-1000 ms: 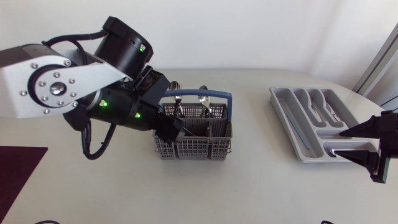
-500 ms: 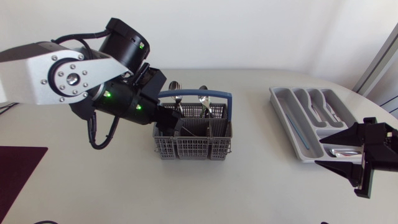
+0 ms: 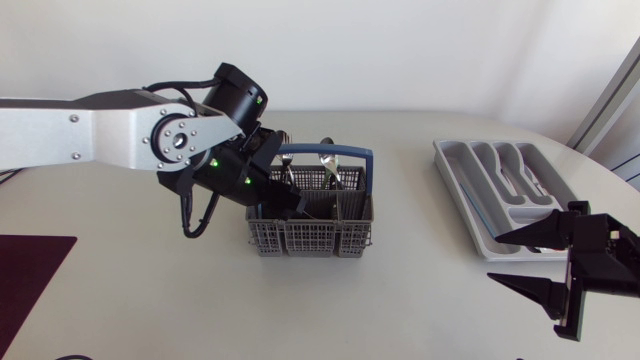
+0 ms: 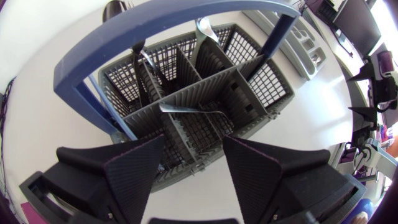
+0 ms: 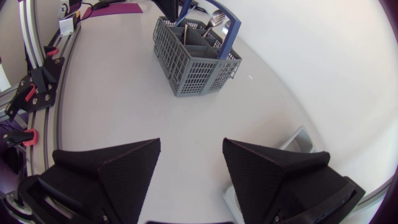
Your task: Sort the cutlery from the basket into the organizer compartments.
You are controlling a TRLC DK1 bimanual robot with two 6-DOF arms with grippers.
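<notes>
Over basket [image 3: 310,240], left tool [image 4: 193,146] apart; right tool [image 3: 494,257] apart too, nr organizer [image 3: 452,175].

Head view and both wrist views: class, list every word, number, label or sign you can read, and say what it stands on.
No text can be read in any view.
On the basket: no print shows.
On the organizer: no print shows.
On the left arm: only small green lights, no legible marking.
</notes>
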